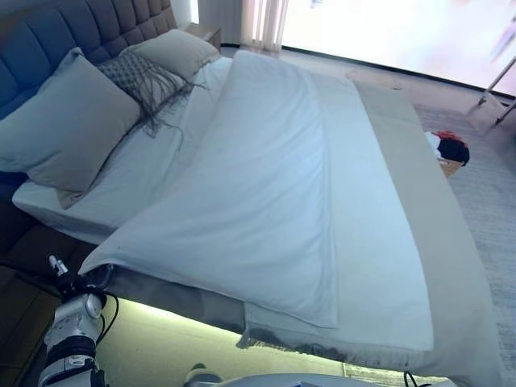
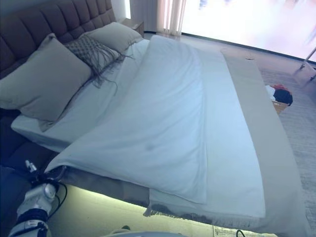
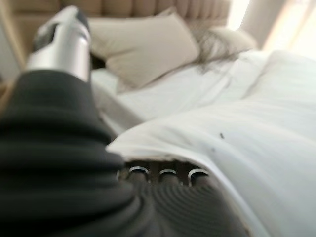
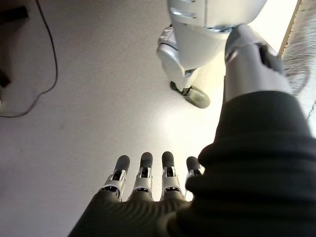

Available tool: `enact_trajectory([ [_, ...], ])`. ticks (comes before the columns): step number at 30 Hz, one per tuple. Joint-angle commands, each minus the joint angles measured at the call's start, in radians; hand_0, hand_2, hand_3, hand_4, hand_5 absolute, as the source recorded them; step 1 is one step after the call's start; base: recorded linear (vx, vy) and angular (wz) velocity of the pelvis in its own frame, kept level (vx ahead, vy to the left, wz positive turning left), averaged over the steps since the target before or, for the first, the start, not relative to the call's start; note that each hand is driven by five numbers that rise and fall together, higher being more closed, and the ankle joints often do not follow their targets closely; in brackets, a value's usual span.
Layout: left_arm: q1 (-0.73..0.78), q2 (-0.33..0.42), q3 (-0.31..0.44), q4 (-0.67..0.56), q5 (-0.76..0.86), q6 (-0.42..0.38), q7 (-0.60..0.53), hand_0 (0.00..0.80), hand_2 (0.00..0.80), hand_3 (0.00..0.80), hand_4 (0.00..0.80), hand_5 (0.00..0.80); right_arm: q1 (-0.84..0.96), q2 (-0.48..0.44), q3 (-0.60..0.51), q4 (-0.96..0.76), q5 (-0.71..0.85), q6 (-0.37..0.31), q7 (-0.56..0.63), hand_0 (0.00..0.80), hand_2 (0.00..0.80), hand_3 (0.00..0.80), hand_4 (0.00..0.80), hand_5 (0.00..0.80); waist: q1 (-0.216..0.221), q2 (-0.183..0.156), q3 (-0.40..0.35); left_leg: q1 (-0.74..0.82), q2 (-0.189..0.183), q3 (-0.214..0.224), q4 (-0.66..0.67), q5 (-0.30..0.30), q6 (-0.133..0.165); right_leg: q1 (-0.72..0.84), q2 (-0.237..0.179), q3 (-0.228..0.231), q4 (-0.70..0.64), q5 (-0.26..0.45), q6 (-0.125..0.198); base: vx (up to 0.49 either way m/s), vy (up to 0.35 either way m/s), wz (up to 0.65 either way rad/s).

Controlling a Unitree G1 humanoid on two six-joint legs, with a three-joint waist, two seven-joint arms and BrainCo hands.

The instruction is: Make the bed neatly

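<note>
Left robot hand [image 3: 168, 177] at 7 o'clock is under the near corner of the white duvet [image 1: 258, 193], fingers open beneath the cloth edge. Duvet lies diagonally across the bed [image 1: 451, 266], folded over itself, its far end toward 12 o'clock. Two beige pillows [image 1: 68, 129] and a grey fringed cushion [image 1: 145, 76] sit against the headboard [image 1: 48, 32] at 10 o'clock. Right robot hand [image 4: 148, 182] hangs over the floor [image 4: 74, 123], fingers straight, holding nothing. Basket [image 1: 447, 153] at 3 o'clock beside the bed.
</note>
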Motion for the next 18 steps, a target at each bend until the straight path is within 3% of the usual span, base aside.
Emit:
enact_trajectory([
  [1,0.138,0.454,0.440,0.073,-0.051,-0.276,-0.089,0.000,0.000,0.000,0.000,0.000,0.055,-0.055,0.002,0.041,0.005,0.006,0.021,0.000,0.000,0.000,0.000,0.000,0.148,0.038,-0.035,-0.079,-0.098,-0.019,0.119,-0.045,0.081,-0.006,-0.127,-0.001,0.099,-0.017,0.052,-0.010,0.042,-0.08],
  [6,0.170,0.418,0.428,0.124,-0.051,-0.188,-0.092,0.000,0.000,0.000,0.000,0.000,0.049,-0.060,0.023,0.024,0.000,-0.008,0.030,0.000,0.000,0.000,0.000,0.000,0.156,0.017,-0.026,-0.085,-0.090,-0.019,0.113,-0.044,0.080,-0.014,-0.122,-0.012,0.092,-0.015,0.053,-0.005,0.027,-0.02],
  [14,0.192,0.287,0.305,0.246,-0.027,0.109,-0.198,0.000,0.000,0.000,0.000,0.000,0.029,-0.031,0.081,-0.044,0.050,-0.010,0.034,0.000,0.000,0.000,0.000,0.000,0.179,-0.039,0.028,-0.126,-0.073,-0.009,0.139,-0.060,0.082,-0.048,-0.111,-0.021,0.107,-0.014,0.054,-0.072,-0.047,0.10],
  [18,0.194,0.218,0.248,0.286,0.049,0.134,-0.303,0.000,0.000,0.000,0.000,0.000,0.016,-0.037,0.097,-0.072,0.051,-0.010,0.056,0.000,0.000,0.000,0.000,0.000,0.179,-0.059,0.055,-0.151,-0.071,-0.006,0.163,-0.061,0.085,-0.062,-0.112,-0.016,0.116,-0.012,0.050,-0.087,-0.013,0.21],
])
